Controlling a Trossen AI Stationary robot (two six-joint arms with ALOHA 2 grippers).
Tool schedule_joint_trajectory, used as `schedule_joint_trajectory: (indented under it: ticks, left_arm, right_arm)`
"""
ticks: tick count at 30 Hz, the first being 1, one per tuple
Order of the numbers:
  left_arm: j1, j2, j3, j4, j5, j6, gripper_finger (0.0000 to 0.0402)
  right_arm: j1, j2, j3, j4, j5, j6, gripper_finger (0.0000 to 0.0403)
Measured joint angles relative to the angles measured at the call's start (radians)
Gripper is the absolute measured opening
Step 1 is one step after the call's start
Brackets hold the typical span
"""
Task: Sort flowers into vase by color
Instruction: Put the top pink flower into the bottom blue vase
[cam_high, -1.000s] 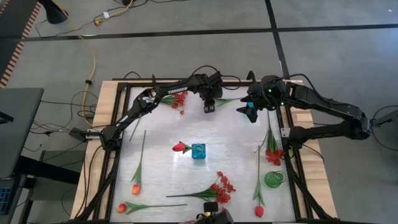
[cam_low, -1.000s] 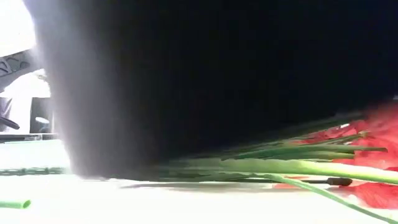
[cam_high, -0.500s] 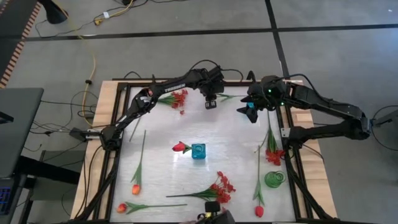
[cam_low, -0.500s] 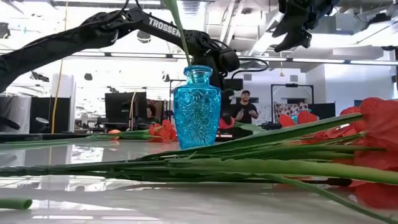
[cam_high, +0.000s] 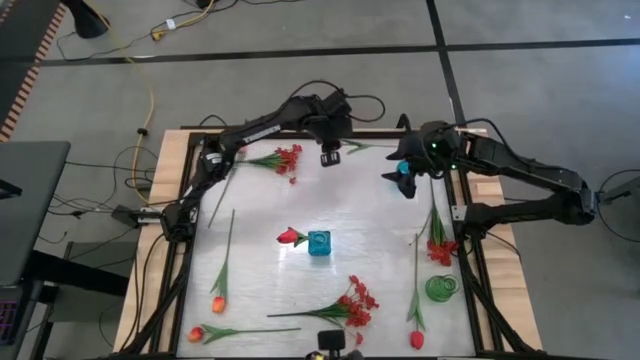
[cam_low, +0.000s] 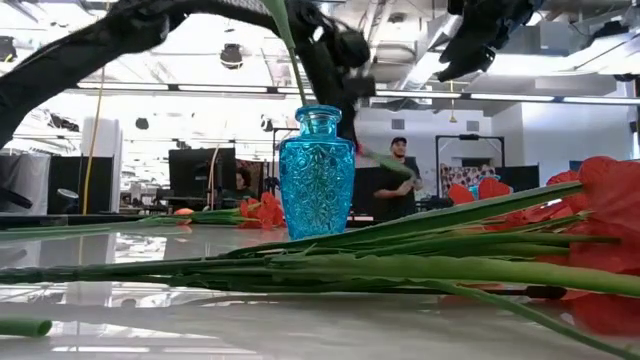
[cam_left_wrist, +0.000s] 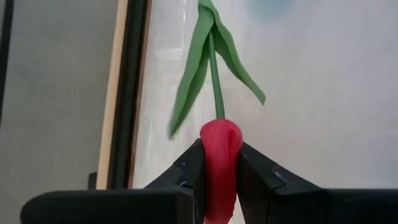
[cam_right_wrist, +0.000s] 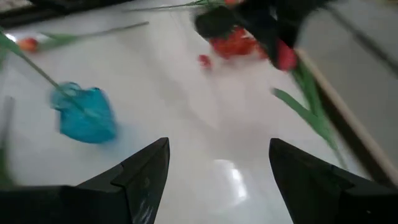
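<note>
My left gripper (cam_high: 328, 156) is near the table's far edge, above it, shut on a red bud (cam_left_wrist: 221, 154). The bud's green stem (cam_left_wrist: 214, 74) and leaves reach away past the fingers. My right gripper (cam_high: 403, 179) hovers open over the far right part of the table and touches nothing. The blue glass vase (cam_high: 319, 243) stands mid-table with a red rosebud (cam_high: 290, 237) leaning out of it by its stem (cam_low: 287, 45). A green vase (cam_high: 441, 288) stands near the right edge. My left gripper pinches the red bud (cam_left_wrist: 221, 140) between its two fingers (cam_left_wrist: 186, 171), one on each side of the bud. The stem and leaves (cam_low: 392, 168) run on beyond the fingertips and hang below the gripper, lifted off the table.
Loose flowers lie around the table: a red spray (cam_high: 286, 158) far left, two orange tulips (cam_high: 218, 300) (cam_high: 197, 333) near left, a red spray (cam_high: 355, 305) near the middle, a red spray (cam_high: 439, 249) and a red bud (cam_high: 416, 339) on the right. A person (cam_low: 398, 175) stands beyond the table.
My left gripper has moved up and toward the table's far edge, a little to the left, carrying the red bud flower with it; its stem has come along off the table. The low view, dark a second ago, shows the table again.
</note>
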Motion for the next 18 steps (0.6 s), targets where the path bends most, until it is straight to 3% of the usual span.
schedule_joint_trajectory:
  ticks: [11, 18]
  left_arm:
    - [-0.018, -0.222, 0.001, -0.125, 0.000, -0.018, 0.0056]
    - [-0.019, -0.274, 0.001, -0.165, -0.002, -0.035, 0.0056]
  right_arm:
    - [-0.001, 0.109, 0.010, 0.097, 0.311, -0.337, 0.0302]
    - [0.010, 0.233, 0.085, 0.114, 0.495, -0.411, 0.0302]
